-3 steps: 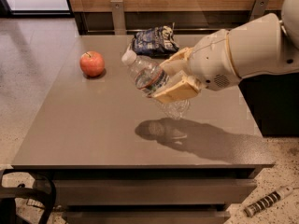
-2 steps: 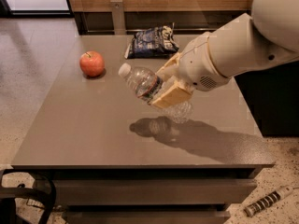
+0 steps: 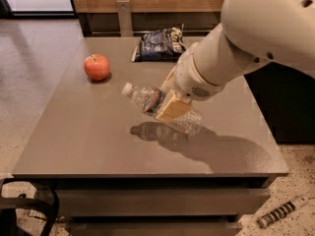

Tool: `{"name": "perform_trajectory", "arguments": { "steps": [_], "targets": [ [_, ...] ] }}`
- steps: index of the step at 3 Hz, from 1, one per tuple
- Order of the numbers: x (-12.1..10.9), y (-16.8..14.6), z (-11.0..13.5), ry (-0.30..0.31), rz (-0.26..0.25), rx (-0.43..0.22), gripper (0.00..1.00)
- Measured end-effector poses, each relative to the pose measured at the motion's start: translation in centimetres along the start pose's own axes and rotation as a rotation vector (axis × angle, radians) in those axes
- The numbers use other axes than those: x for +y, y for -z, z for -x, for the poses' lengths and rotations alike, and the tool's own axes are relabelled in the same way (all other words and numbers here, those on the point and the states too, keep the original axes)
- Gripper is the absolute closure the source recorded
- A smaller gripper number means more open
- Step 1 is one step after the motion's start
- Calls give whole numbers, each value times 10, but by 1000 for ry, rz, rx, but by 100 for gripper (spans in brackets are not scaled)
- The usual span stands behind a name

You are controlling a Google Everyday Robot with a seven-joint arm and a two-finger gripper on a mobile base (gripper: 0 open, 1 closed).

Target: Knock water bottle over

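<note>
Although the water bottle (image 3: 141,95) is tipped almost flat, you can't call it knocked over yet. The pincer (image 3: 171,108) is clamped around its middle, one tan finger across the label, and seems to hold it just off the bench (image 3: 83,132), with its shadow lying underneath. Its white cap points left toward the apple (image 3: 97,67), and the snack bag (image 3: 158,44) sits behind near the far edge. By my reading, the tipping is still going on. What's left for you is to finish tipping it, lower it, let go, and see it rest on its side.
</note>
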State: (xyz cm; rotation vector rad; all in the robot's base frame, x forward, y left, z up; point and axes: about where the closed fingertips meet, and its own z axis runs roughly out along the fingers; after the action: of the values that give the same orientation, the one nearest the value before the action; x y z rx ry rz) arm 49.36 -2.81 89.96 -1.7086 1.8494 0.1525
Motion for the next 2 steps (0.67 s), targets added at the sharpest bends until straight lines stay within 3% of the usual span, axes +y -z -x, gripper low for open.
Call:
{"name": "perform_trajectory", "arguments": {
  "steps": [1, 2],
  "targets": [
    [2, -22, -4, -2, 32, 83, 100],
    [5, -46, -4, -4, 81, 106, 100]
  ]
}}
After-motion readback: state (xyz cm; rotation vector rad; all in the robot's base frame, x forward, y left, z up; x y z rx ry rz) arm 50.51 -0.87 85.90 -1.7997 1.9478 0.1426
